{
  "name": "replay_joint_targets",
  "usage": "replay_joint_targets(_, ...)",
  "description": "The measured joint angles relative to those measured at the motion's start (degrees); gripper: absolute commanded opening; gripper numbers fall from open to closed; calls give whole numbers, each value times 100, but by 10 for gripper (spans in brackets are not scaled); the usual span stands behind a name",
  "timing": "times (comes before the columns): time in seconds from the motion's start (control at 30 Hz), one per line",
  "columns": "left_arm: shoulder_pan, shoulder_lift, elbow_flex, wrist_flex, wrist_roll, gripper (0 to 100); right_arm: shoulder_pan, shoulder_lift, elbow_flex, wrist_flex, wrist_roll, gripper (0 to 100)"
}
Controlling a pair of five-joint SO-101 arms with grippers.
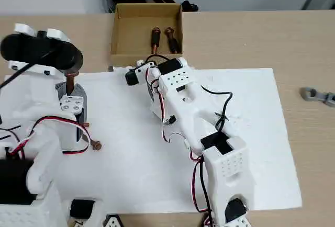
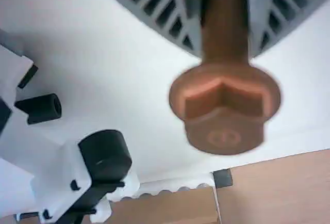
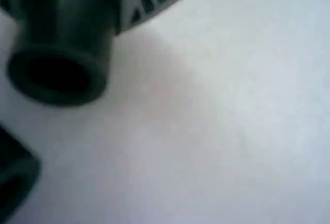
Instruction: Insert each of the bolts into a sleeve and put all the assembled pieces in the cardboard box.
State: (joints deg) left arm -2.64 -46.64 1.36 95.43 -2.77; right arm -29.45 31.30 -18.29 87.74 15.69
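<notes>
while the left claw (image 1: 71,92) is clamped on a copper bolt (image 2: 225,95), the bolt's hex head sticks out past the grey fingers (image 2: 154,2). the right claw (image 1: 136,75) sits off to the side of the left one, above the white sheet (image 1: 131,159), and is closed on a black sleeve (image 3: 58,53) whose open mouth shows. just ahead of the right claw stands the cardboard box (image 1: 120,31), touching the sheet's far edge, with two assembled pieces (image 1: 163,38) lying side by side inside. a second bolt (image 1: 95,144) lies on the sheet behind the left claw, beside that arm. well apart from the right claw, a wrench (image 1: 315,95) rests on the bare table (image 1: 303,44).
</notes>
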Motion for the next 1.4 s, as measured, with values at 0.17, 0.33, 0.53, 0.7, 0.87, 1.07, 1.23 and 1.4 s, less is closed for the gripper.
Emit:
replay_joint_targets(0.17,0,0,0,0,0,6,-35,-545,18,9,-352,10)
replay_joint_targets(0.33,0,0,0,0,0,6,-35,-1547,18,35,-905,10)
replay_joint_targets(0.53,0,0,0,0,0,6,-35,-3130,18,141,-1846,10)
replay_joint_targets(0.7,0,0,0,0,0,6,-35,-4545,18,281,-2207,8)
replay_joint_targets(0.87,0,0,0,0,0,6,-35,-5925,18,281,-2567,7)
replay_joint_targets(1.07,0,0,176,-176,0,6,-44,-7411,580,281,-2681,7)
replay_joint_targets(1.23,53,0,229,-563,0,6,-26,-8659,1943,149,-2681,7)
replay_joint_targets(1.4,53,0,229,-949,0,6,-62,-9916,3877,-976,-2681,3)
